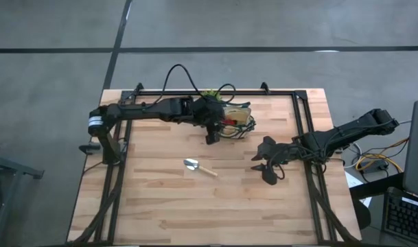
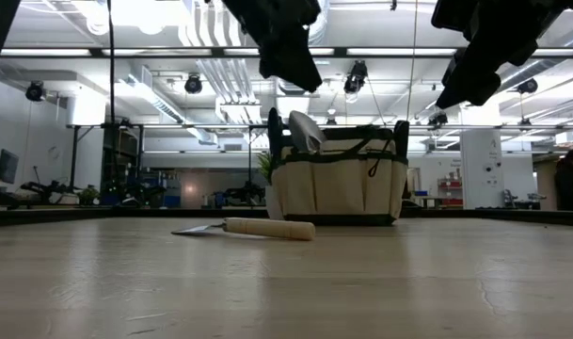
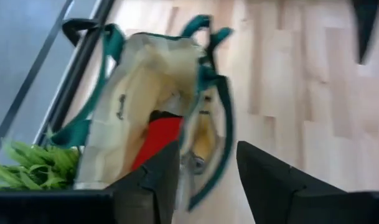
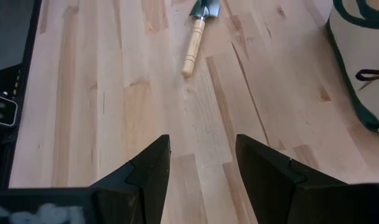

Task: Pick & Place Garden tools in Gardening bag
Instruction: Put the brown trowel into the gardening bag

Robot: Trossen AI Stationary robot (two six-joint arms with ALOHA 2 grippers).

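L pincer (image 1: 213, 134) hangs over the gardening bag (image 1: 237, 118) at the far edge of the worktop (image 1: 160, 199), fingers (image 3: 157, 180) apart w/ nothing between them. Bag already holds a metal trowel head (image 2: 306, 131) poking out the top, plus a red soft lump (image 3: 155, 140) seen inside from the L wrist view. Leafy plant (image 3: 27, 165) sits just beside the bag, not part of the job.

One trowel (image 1: 199, 167), silver head + wooden handle, lies flat mid-worktop, well apart from the bag, touching neither arm.

R pincer (image 1: 269, 167) waits off to the R side, fingers apart, empty, pointing toward that trowel per R wrist view.

Step, as I read it: drop-off at the bag looks done; pick of the last loose trowel not yet begun. Next move calls for an arm to come down over the handle, line fingers across it, clamp, lift, carry to bag opening w/o snagging the loop handles (image 3: 205, 28).
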